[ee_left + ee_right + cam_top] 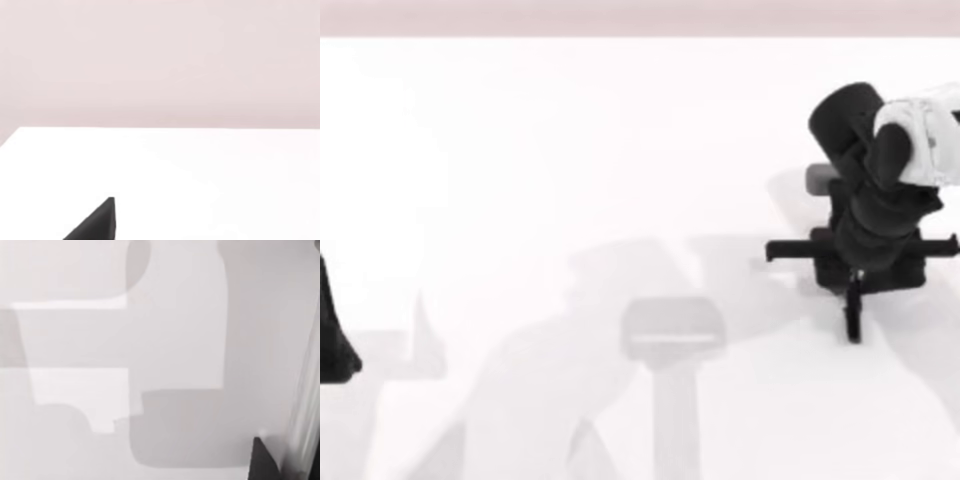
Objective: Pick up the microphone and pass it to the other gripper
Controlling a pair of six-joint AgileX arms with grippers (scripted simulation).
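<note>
Under both arms, white table [570, 150], pale pink wall [160, 60] behind.

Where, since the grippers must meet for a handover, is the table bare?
The whole middle of the table is bare, only shadows, bordered by the left gripper parked at the left edge and the right arm at the right. The strip along the far edge is free too. Crowded only at the right, beneath the right gripper.
</note>
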